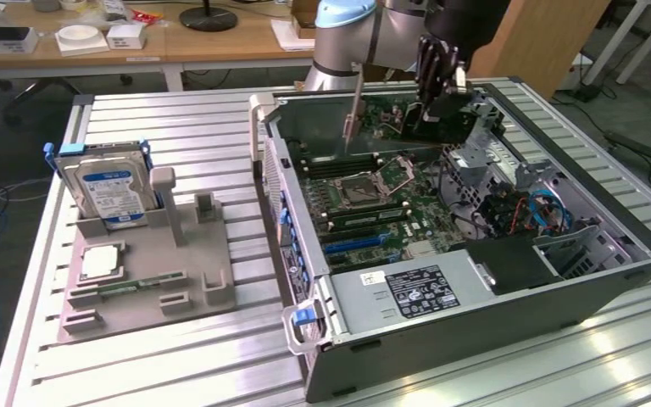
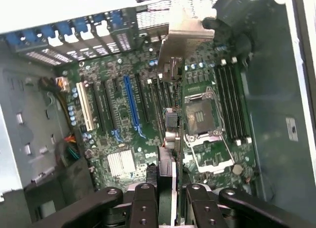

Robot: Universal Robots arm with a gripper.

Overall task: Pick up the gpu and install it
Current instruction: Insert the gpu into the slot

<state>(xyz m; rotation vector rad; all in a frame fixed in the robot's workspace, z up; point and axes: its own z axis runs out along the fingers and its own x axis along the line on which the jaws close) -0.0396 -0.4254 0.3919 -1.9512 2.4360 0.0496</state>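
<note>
Open computer case lay on its side on the slatted metal surface, with the robot arm reaching down over its far end. The gripper was closed on the gpu, its fingers pinching the top edge of the card from both faces. The gpu hung upright inside the mouth of the case, black cooler block towards the exterior view's right and silver end bracket towards the case's rear wall. Seen from the wrist, the card appeared edge-on above the motherboard, between the row of black expansion slots and the processor socket; the long blue slot lay further to one side. Whether the card's lower edge touched the board could not be told.

Contents of the case: motherboard on the floor, open processor socket near its middle, memory slots beside the socket, a grey power supply with a black label at the near end, and blue cables by the drive cage.

Contents of the grey holder tray, at the exterior view's left and well apart from the case: a hard drive standing upright in a slot, a processor chip flat in a recess, and a narrow memory stick lying in front of it.
</note>
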